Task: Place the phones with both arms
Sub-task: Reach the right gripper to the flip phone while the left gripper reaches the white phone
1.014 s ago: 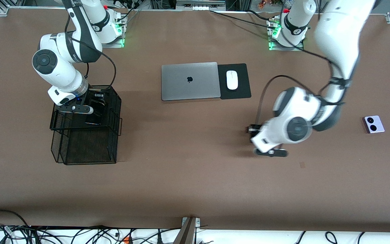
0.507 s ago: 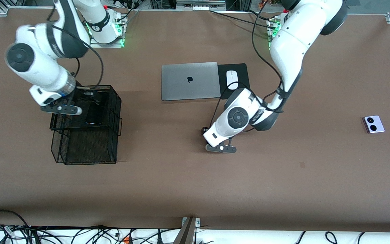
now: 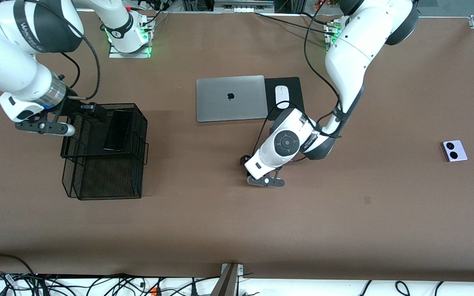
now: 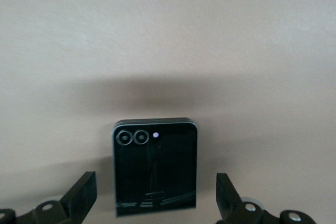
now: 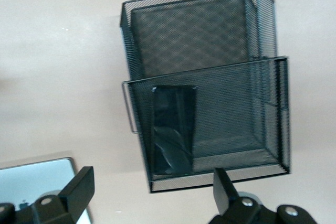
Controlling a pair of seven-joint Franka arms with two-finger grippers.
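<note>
A: Brown table point(image 3: 220, 230), mostly bare. Where do we stand with the phones?

B: We see the left gripper point(image 3: 266, 181) low over the table with its jaws wide apart. The small black folded phone point(image 4: 155, 167) lies flat directly under it, between the fingers point(image 4: 79, 198) and touching neither. The right gripper point(image 3: 44, 126) is also spread and empty, high up near the mesh rack point(image 3: 105, 181). The long black phone point(image 3: 115, 132) rests in the upper tray, below and to the side of that gripper.

A: What can go wrong?

B: If the left gripper tilts or shifts sideways, we think a finger may catch the phone's edge and push it. The long phone seems to lean in the tray, so it may slide. The lilac phone point(image 3: 454, 150) is well apart from both grippers, which means a long reach.

A: And compared with one second ago?

B: The left gripper has travelled toward the middle of the table. The right gripper was over the rack and has now mostly moved upward
</note>
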